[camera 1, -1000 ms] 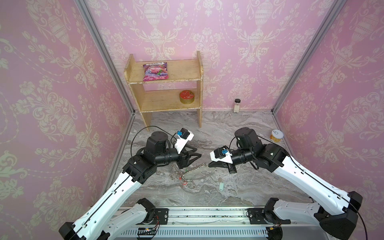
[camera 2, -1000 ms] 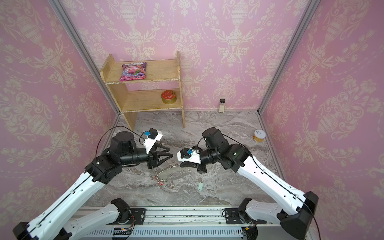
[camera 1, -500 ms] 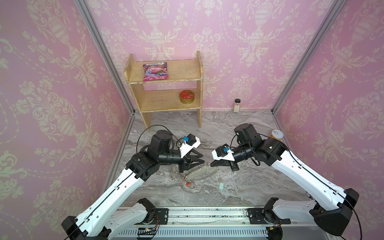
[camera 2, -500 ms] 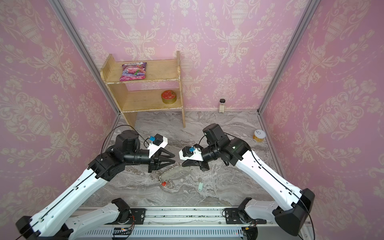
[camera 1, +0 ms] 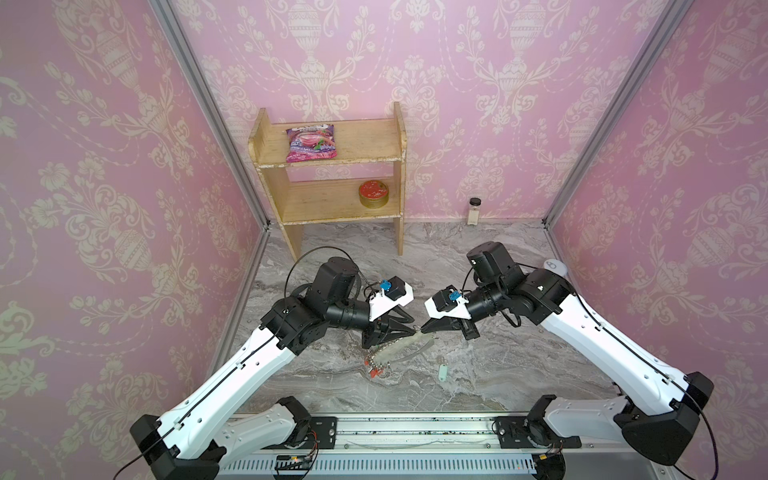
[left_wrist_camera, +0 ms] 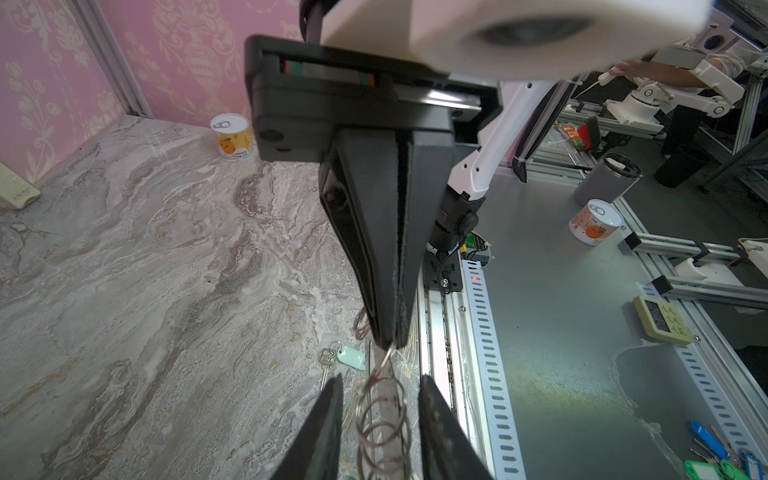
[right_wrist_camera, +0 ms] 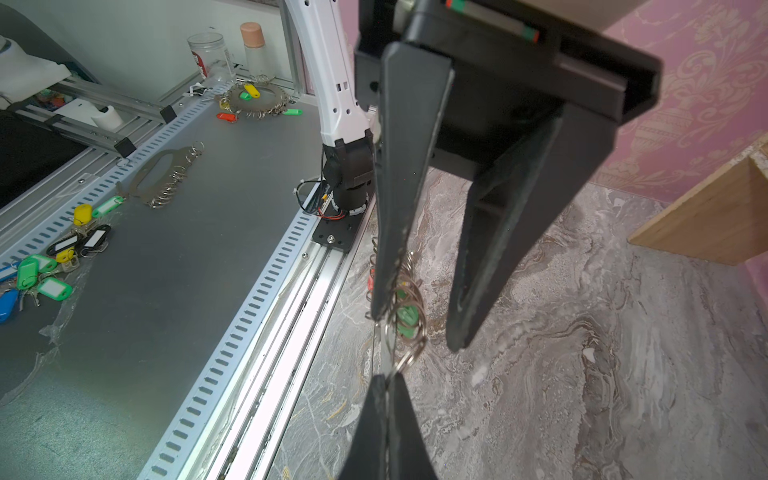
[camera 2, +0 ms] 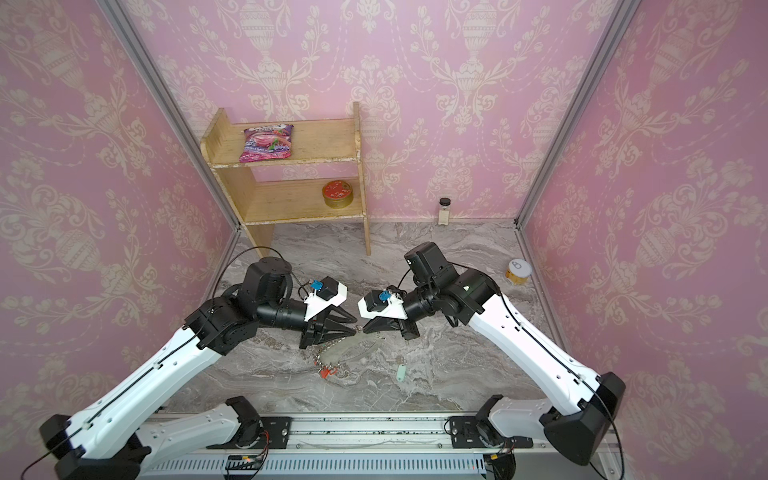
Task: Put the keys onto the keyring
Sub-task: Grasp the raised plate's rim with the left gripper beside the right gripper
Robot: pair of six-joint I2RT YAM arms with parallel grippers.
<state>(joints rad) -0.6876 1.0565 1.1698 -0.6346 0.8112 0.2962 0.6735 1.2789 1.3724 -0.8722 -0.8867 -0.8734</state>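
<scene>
front edge: a metal rail [camera 1: 415,432] bounds the marble counter [camera 1: 519,374] on the near side; both arm bases sit on it.
keys [camera 1: 444,372] [camera 2: 400,372]: flat on the counter just behind the rail, right of centre, apart from both grippers; the mint tag's long axis runs roughly near to far.
open room: bare counter lies right of the keys, up to the right arm.
keyring [camera 1: 399,349] [camera 2: 349,351]: near the keys, on their left; its long axis climbs from the red-tagged end, down at the counter, rightwards to a raised end.
right gripper [camera 1: 424,330] [left_wrist_camera: 388,340]: jaws closed on one small wire loop at the raised end.
left gripper [camera 1: 409,325] [left_wrist_camera: 381,378]: jaws apart, one on each side of the looped rim, tips close to the right gripper's tip.
side edges: pink walls close in left and right; a can [camera 2: 518,272] stands by the right wall.
far edge: a wooden shelf [camera 1: 316,203] stands at back left, and a small bottle [camera 1: 473,210] is against the back wall.
</scene>
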